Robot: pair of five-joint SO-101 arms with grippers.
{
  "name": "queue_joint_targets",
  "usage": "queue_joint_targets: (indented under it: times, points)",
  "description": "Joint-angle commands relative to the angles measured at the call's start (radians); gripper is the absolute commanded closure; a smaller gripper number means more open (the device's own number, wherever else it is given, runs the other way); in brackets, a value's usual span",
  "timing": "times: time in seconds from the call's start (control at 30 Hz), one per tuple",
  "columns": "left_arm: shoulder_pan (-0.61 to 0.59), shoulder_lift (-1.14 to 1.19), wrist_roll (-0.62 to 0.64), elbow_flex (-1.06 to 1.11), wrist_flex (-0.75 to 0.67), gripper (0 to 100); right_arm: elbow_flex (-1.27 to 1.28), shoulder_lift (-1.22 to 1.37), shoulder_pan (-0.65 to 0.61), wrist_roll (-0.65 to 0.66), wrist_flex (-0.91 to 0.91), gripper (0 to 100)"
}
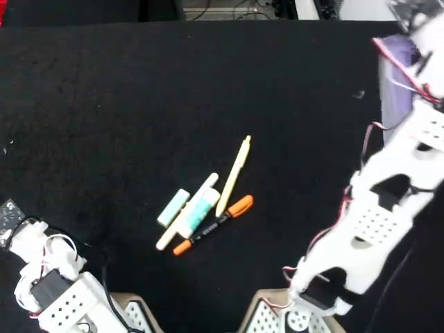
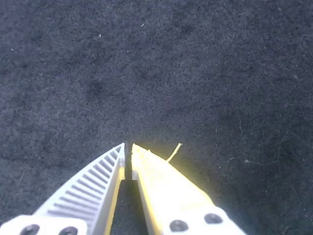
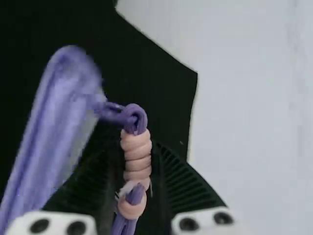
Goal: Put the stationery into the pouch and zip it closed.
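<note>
Five stationery pieces (image 1: 200, 211) clustered mid-surface toward near edge, pouch (image 1: 395, 83) at far right edge, right gripper (image 3: 134, 164) clamped on its beaded pull cord (image 3: 136, 144), left gripper (image 2: 128, 149) closed empty; risk of thin cord slipping or pouch dragged overboard.

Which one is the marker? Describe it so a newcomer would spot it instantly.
On the black table, a small cluster of stationery lies near the middle. The marker is the cluster's piece nearest the arm bases, slanting beside the yellow pen. It alone has a dark barrel with orange at both ends.
</note>
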Motion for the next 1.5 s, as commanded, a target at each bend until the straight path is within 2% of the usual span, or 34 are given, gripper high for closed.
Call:
queue_joint_targets:
  times: [0.0,0.23,0.4,0.6,0.8,0.93,1.1,1.33,1.47]
  points:
    - [-0.008,-0.005,-0.002,0.022,0.005,97,-0.025,-0.071,-0.091,-0.157,0.032,98.8]
    - [-0.008,-0.005,-0.002,0.022,0.005,97,0.07,-0.082,-0.293,-0.437,0.035,98.8]
    - [-0.008,-0.005,-0.002,0.022,0.005,97,0.248,-0.139,-0.416,-0.566,0.035,98.8]
    - [-0.008,-0.005,-0.002,0.022,0.005,97,0.561,-0.32,-0.585,-0.624,0.034,98.8]
    - [-0.008,-0.005,-0.002,0.022,0.005,97,0.915,-0.555,-0.795,-0.617,0.029,98.8]
    - [-0.008,-0.005,-0.002,0.022,0.005,97,1.101,-0.661,-0.891,-0.615,0.018,98.8]
    - [-0.008,-0.005,-0.002,0.022,0.005,97,1.214,-0.753,-0.893,-0.615,0.0,98.8]
    - [-0.008,-0.005,-0.002,0.022,0.005,97,1.216,-0.941,-0.749,-0.608,0.021,98.8]
    - [-0.008,-0.005,-0.002,0.022,0.005,97,1.21,-1.033,-0.635,-0.505,0.015,98.8]
